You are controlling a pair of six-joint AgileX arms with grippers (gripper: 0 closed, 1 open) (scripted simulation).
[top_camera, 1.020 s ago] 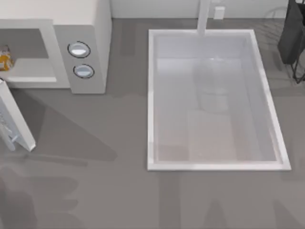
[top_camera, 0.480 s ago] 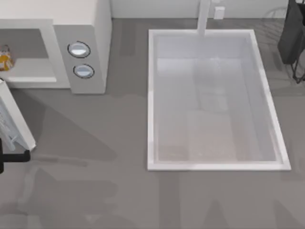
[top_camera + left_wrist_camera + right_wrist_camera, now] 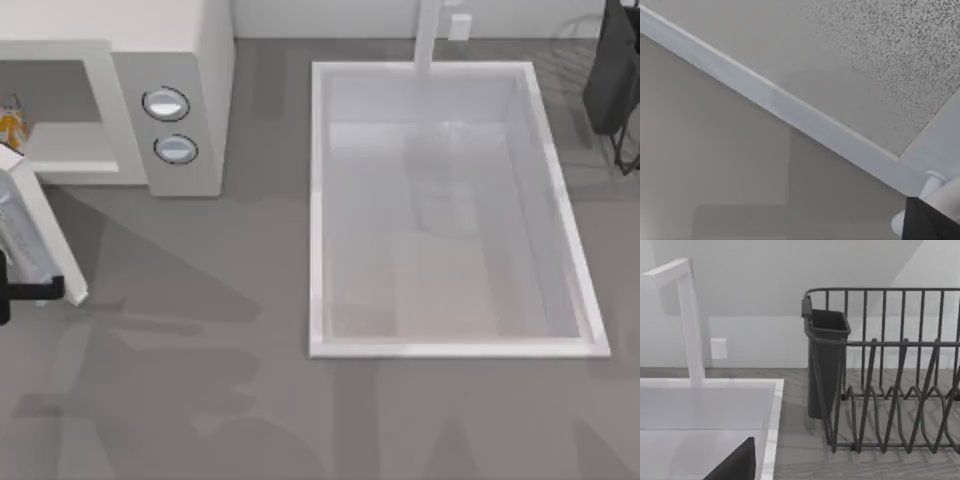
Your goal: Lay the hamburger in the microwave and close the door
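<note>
Door (image 3: 805,122) close before my left wrist: pale white frame band slanting across. Speckled greyish window (image 3: 875,60) on one side of band, plain grey surface on other. Dark corner of my left gripper (image 3: 930,220) at frame's far end, small white rounded piece (image 3: 932,182) just beside it.

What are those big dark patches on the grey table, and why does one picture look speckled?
Top view: soft shadows fall across the table below the microwave and its open door. Left wrist view: the speckle is the door's window seen close up.
</note>
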